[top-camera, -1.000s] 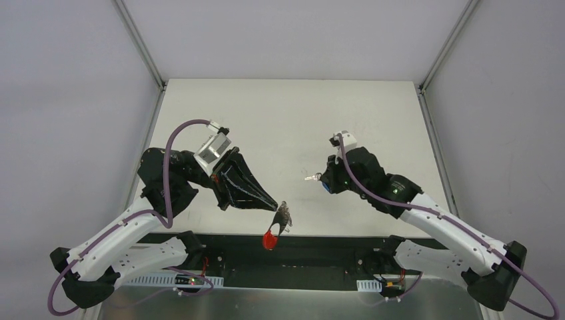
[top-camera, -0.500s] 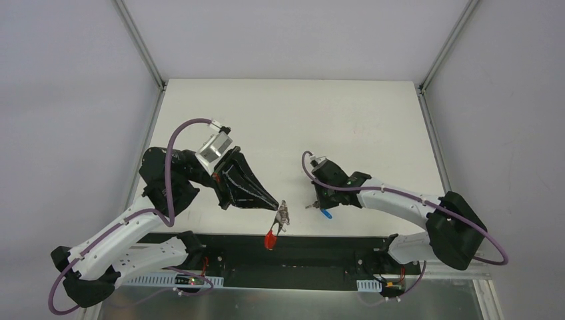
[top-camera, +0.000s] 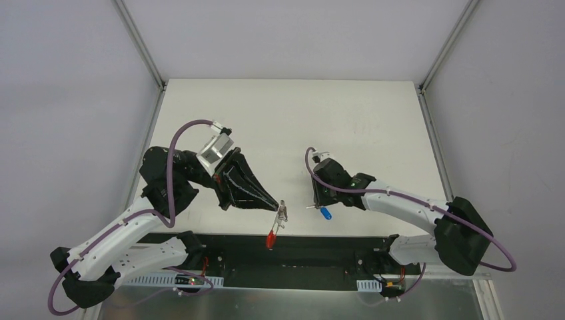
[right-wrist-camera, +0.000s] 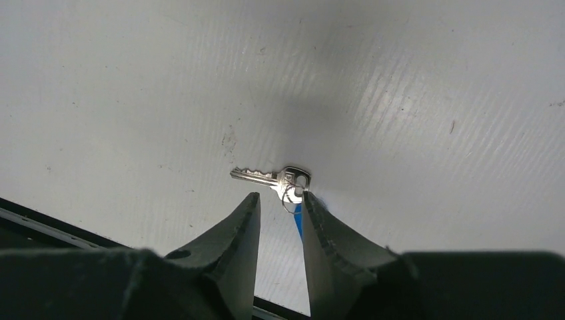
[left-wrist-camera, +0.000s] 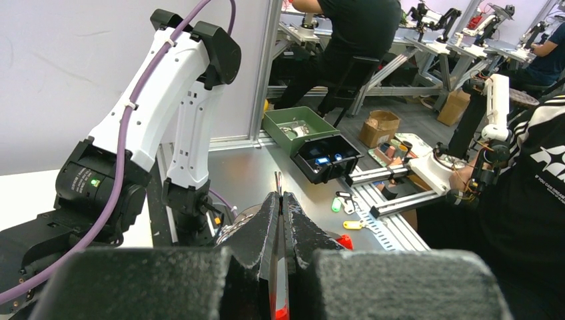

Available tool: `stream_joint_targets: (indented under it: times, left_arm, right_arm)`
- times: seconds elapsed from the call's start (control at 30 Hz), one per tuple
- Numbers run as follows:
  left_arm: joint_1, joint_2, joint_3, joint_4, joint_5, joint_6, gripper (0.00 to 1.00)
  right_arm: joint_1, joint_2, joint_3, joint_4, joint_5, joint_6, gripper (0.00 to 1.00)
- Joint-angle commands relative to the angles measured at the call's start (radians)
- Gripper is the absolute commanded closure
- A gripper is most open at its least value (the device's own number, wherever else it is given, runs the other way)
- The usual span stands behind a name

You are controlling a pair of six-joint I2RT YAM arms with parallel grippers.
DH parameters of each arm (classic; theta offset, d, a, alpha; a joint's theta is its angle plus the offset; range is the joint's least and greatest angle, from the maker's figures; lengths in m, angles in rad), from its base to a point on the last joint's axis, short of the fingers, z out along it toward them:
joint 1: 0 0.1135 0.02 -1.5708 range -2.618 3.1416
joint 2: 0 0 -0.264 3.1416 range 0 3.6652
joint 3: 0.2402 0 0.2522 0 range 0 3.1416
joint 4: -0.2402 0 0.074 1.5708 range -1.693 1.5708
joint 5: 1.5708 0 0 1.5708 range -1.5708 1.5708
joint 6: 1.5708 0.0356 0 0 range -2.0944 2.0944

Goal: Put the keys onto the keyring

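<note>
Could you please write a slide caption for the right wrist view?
Right tool straddling a blue tag, its key against the white table.

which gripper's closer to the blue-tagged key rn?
Right. The right gripper is directly at the keys, blue tag showing between its fingers. The left gripper is off to the side, shut on the keyring, apart from the keys.

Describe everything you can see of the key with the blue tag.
The key is small, silvery metal, with a toothed blade and a squarish head, joined by a wire loop to a blue plastic tag. It appears to lie flat on the white table, just past the tips of the right gripper, whose jaws stand apart; the tag sits against one finger's inner edge.
</note>
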Motion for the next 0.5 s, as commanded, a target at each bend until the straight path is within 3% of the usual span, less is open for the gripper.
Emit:
stream_joint_targets:
  times: [0.0, 0.2, 0.47]
  left_arm:
    - [-0.008, -0.009, 0.021, 0.036, 0.025, 0.024, 1.0]
    - [-0.008, -0.007, 0.016, 0.036, 0.023, 0.028, 1.0]
    - [-0.008, -0.008, 0.015, 0.04, 0.023, 0.022, 1.0]
  right_arm:
    - [0.014, -0.039, -0.011, -0.041, 0.017, -0.002, 0.69]
    - [0.039, -0.077, -0.03, -0.053, 0.007, -0.007, 0.69]
    - [0.091, 0.008, 0.023, -0.098, 0.06, -0.002, 0.66]
